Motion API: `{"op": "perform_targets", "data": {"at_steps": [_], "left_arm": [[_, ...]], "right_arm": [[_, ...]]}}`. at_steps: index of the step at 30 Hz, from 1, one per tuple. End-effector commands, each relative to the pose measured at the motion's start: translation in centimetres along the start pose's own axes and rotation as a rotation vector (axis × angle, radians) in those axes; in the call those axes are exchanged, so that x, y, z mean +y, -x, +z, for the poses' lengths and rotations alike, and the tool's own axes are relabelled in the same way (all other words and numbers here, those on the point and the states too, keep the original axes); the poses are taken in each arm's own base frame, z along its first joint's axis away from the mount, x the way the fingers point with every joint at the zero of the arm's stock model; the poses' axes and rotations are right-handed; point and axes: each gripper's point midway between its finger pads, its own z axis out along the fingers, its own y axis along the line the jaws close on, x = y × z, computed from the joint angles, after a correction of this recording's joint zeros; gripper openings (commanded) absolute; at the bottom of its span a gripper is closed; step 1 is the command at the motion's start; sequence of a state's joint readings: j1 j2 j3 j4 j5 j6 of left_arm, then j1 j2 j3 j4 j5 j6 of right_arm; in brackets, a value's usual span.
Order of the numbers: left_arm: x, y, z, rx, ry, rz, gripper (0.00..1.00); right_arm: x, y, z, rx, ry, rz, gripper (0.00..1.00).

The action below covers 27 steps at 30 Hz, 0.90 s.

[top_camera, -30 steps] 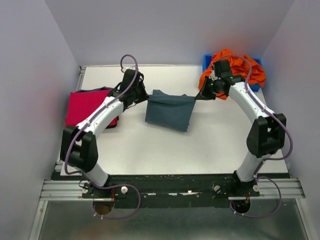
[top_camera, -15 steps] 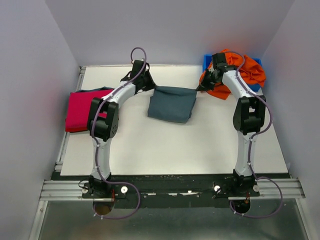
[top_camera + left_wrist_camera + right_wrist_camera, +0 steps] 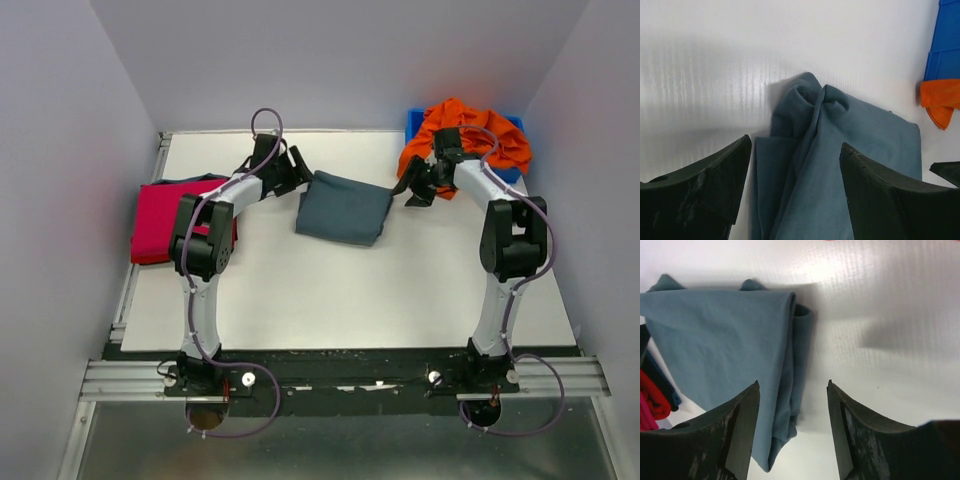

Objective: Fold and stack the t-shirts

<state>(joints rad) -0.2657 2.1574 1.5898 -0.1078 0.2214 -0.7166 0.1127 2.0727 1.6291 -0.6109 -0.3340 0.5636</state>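
Left gripper (image 3: 298, 168): we see its fingers spread and empty at the left edge of the grey-blue t-shirt (image 3: 343, 207).
Right gripper (image 3: 414, 190): also spread and empty, just off the right edge.
Shirt: folded on the desk (image 3: 350, 290), between the magenta-red t-shirt (image 3: 165, 220) and the orange t-shirt (image 3: 470, 125).
Our advice: lift straight up, so we don't snag the bunched corner.

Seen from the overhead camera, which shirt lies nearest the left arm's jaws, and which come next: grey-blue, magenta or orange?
1. Grey-blue t-shirt, mid-table, right beside them.
2. Magenta t-shirt, at the left edge.
3. Orange t-shirt, far right corner.
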Motion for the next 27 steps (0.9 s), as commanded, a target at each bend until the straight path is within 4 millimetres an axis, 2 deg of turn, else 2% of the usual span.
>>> {"op": "perform_targets", "data": {"at_steps": [1,5,8,11,13,14,18,19,21,24,26,27], "left_arm": [[-2.5,-0.3,-0.9,-0.013,-0.139,-0.007,0.81],[-1.7,-2.1,0.1,0.035,-0.149,-0.047,0.78],[-1.0,-3.4,0.9,0.067,-0.151,-0.077,0.67],[0.1,-4.4,1.2,0.08,-0.125,-0.118,0.58],[1.3,-5.0,0.5,0.029,-0.09,-0.15,0.57],[1.1,-4.8,-0.4,-0.017,-0.109,-0.165,0.57],[1.9,-6.7,-2.9,-0.065,-0.107,-0.224,0.56],[1.5,-7.0,-3.5,-0.074,-0.126,-0.234,0.56],[1.7,-7.8,-4.2,-0.082,-0.136,-0.255,0.56],[2.5,-7.3,-4.3,-0.08,-0.079,-0.215,0.64],[2.3,-5.5,-4.5,-0.076,-0.041,-0.15,0.68],[2.1,-4.5,-5.1,-0.087,-0.023,-0.122,0.69]], "right_arm": [[2.0,-0.5,0.6,-0.006,0.106,-0.029,0.64],[2.0,-1.6,2.1,0.025,0.131,-0.027,0.63],[1.8,-2.2,3.5,0.06,0.128,-0.024,0.59],[0.6,-2.5,4.9,0.088,0.07,-0.005,0.59],[0.2,-2.4,5.4,0.087,0.05,-0.009,0.57],[0.2,-2.5,5.7,0.092,0.045,-0.015,0.56],[1.2,-2.6,6.6,0.105,0.053,-0.052,0.55],[1.7,-2.9,6.8,0.111,0.06,-0.063,0.55],[2.7,-2.7,6.8,0.106,0.071,-0.081,0.55],[3.1,-2.2,5.9,0.083,0.054,-0.088,0.6],[2.9,-1.6,4.3,0.039,0.013,-0.104,0.64],[3.3,-0.8,2.7,-0.006,0.001,-0.121,0.64]]}}
